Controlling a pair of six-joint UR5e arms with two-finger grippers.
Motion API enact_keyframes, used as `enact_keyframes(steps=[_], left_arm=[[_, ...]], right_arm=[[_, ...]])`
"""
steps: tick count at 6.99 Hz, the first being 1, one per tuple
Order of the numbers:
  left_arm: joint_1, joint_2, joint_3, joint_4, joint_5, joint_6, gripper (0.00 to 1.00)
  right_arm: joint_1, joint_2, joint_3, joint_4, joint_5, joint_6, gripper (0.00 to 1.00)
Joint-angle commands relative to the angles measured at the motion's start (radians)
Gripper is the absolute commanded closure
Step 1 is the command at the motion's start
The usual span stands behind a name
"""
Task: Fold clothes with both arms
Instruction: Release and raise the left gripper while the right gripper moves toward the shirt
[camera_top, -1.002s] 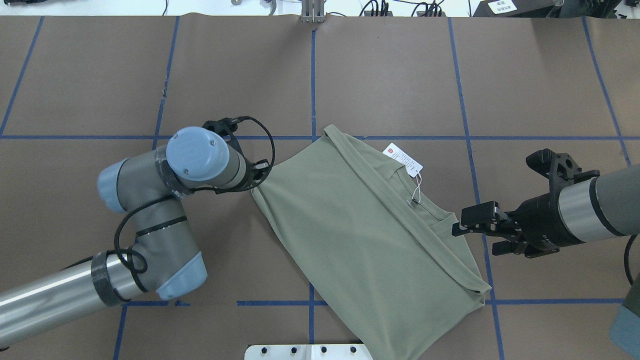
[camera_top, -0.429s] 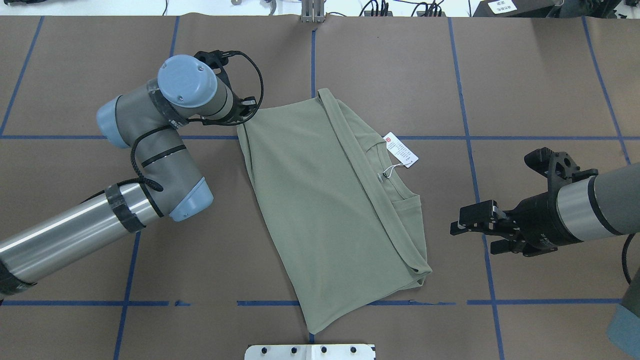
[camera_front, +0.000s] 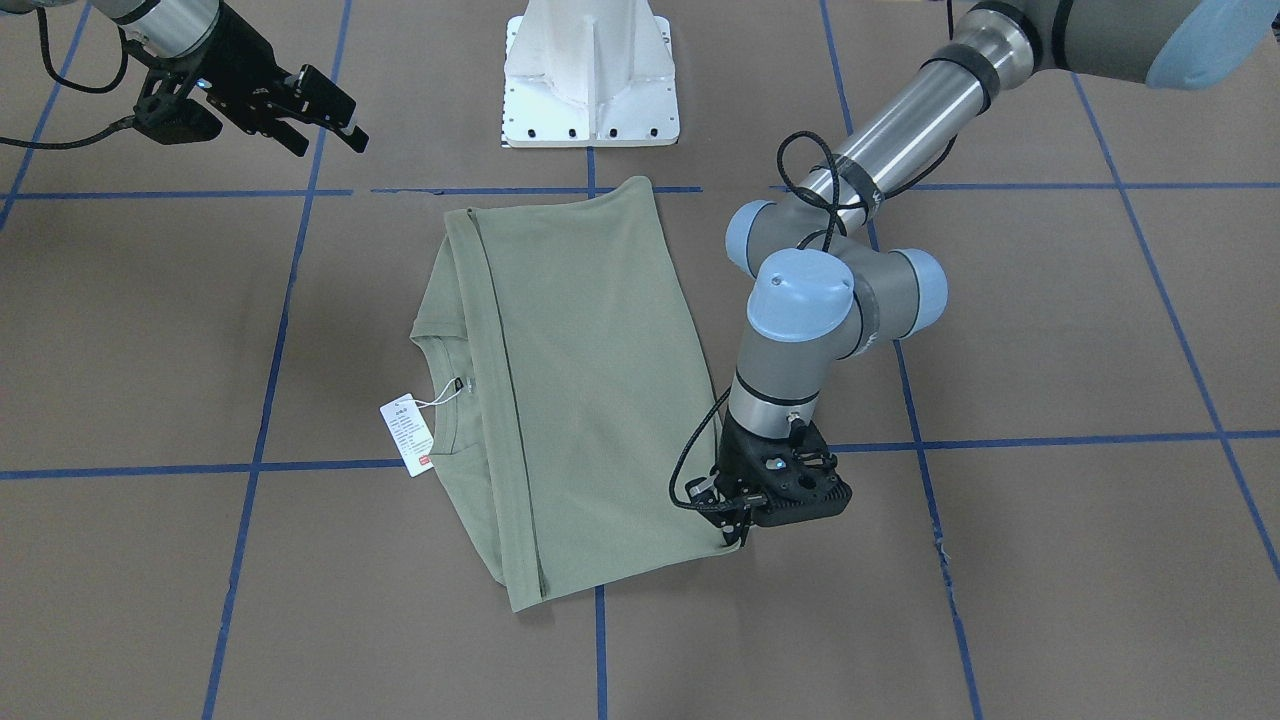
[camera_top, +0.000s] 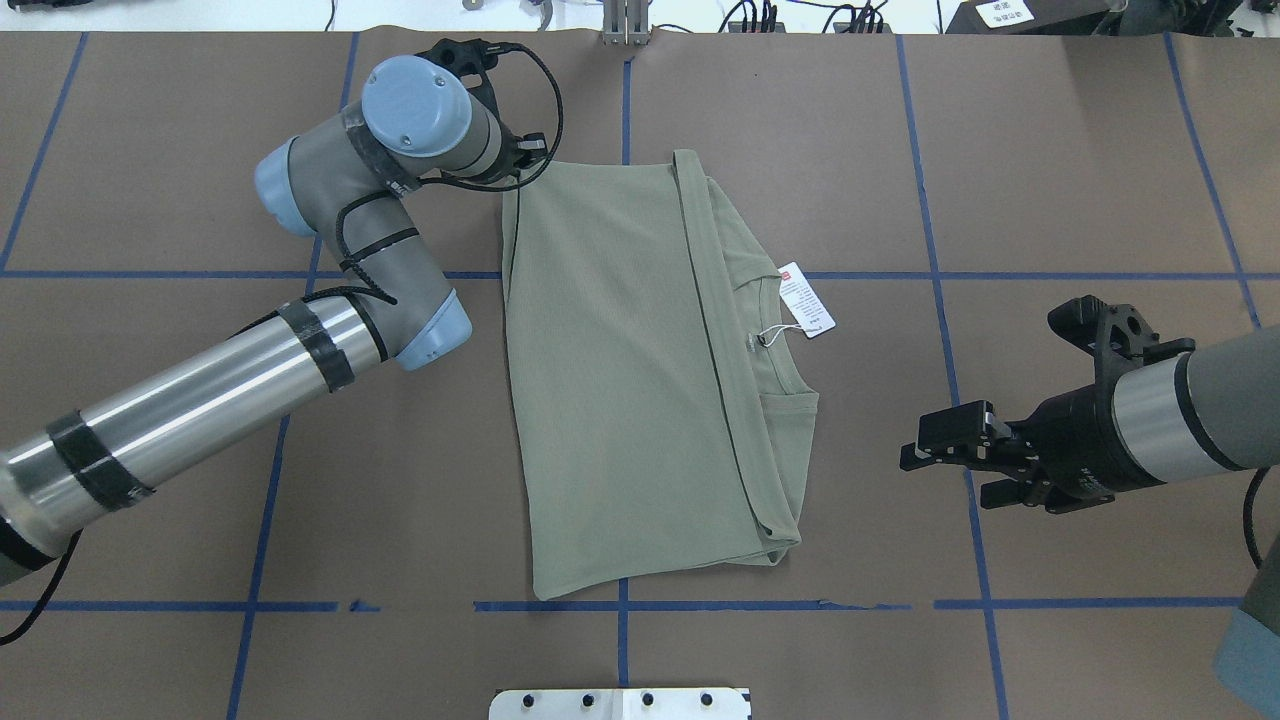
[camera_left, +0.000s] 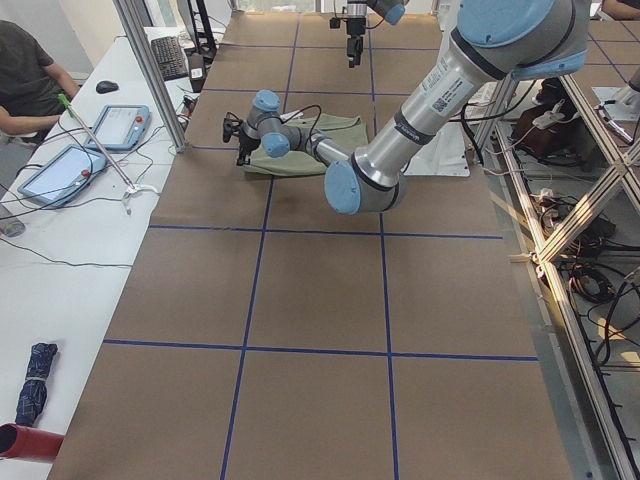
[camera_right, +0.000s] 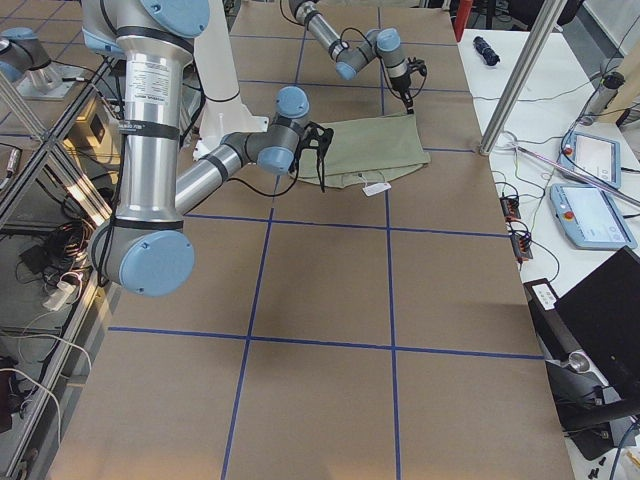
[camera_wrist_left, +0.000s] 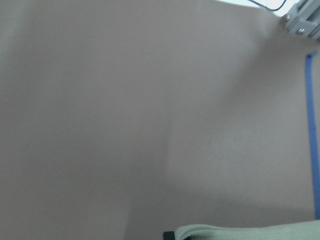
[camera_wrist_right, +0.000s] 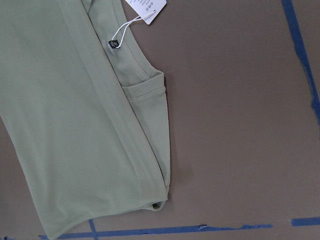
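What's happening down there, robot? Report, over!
Left tool shut on shirt corner. Right tool open, clear of it. Shirt folded flat, tag out. Nothing in the way.

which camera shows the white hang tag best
Exterior front-facing: the hang tag lies whole and unblocked at the edge of the shirt, its string visible. Overhead exterior shows it whole too. Right wrist-mounted crops it at the top edge. Exterior right shows a tiny white speck. Exterior left does too. Left wrist-mounted doesn't show it.
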Motion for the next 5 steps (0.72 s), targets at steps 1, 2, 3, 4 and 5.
enact_keyframes(steps=[1,2,3,4,5], left_arm=[[0.001,-0.132,0.253,-0.146,0.077,0.02,1.0],[0.004,-0.189,0.323,-0.173,0.083,0.026,1.0],[0.004,-0.188,0.327,-0.178,0.085,0.026,1.0],[0.006,-0.186,0.328,-0.178,0.086,0.036,0.01],[0.004,-0.188,0.327,-0.179,0.086,0.08,0.0]], right_arm=[[-0.003,0.003,-0.002,0.0,0.001,0.0,0.0],[-0.003,0.004,0.0,-0.002,-0.001,0.0,0.0],[-0.005,0.006,0.002,-0.002,-0.002,0.0,0.0],[-0.005,0.009,0.0,-0.002,-0.004,0.0,0.0],[-0.008,0.009,0.0,-0.002,-0.01,0.0,0.0]])
